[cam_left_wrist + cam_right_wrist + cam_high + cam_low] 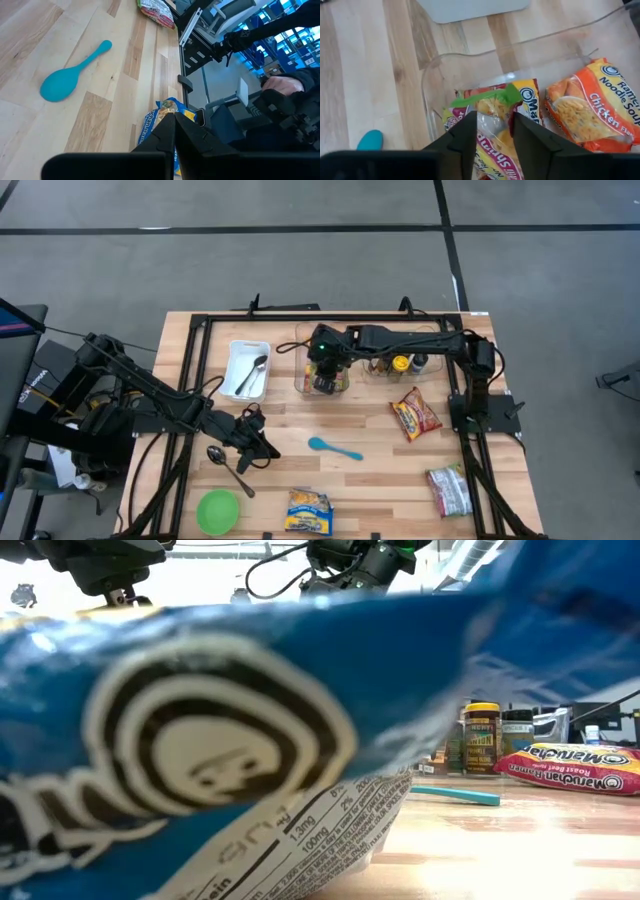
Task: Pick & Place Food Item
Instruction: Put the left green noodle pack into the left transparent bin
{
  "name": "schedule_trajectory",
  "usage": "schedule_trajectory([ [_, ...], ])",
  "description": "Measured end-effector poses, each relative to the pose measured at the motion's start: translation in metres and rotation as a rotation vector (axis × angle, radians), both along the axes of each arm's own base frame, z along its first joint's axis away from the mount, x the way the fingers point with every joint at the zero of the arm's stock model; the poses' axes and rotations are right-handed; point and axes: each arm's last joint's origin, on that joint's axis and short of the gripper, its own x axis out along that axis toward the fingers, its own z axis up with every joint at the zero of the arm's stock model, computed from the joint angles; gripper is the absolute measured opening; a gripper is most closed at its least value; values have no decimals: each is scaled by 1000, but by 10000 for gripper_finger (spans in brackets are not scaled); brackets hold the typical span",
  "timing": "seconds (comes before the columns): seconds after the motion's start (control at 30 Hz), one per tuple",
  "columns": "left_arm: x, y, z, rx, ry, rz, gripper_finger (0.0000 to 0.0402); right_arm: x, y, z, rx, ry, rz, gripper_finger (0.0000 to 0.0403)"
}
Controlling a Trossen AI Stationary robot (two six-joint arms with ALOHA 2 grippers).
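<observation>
The yellow-and-red shrimp ramen packet lies inside the clear plastic bin, at twelve o'clock of the table, beside an orange chicken noodle packet. The right gripper hangs directly over it with its fingers parted narrowly and the packet's upper end between them. A clean release calls, I judge, for widening fully before rising straight up. The left gripper waits pressed closed at seven o'clock, near the turquoise plastic spoon.
</observation>
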Motion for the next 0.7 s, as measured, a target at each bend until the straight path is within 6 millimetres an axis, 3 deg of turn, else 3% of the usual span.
schedule_trajectory([
  [0.23,0,0,0,0,0,0,0,-1,-5,7,-8,-40,-14,157],
  [0.43,0,0,0,0,-1,0,0,-7,-8,18,-13,-65,-22,167],
  [0.57,0,0,0,-1,-2,0,0,-16,-4,26,1,-42,-31,155],
  [0.7,0,0,0,-1,-2,0,0,-23,1,23,16,40,-25,113],
])
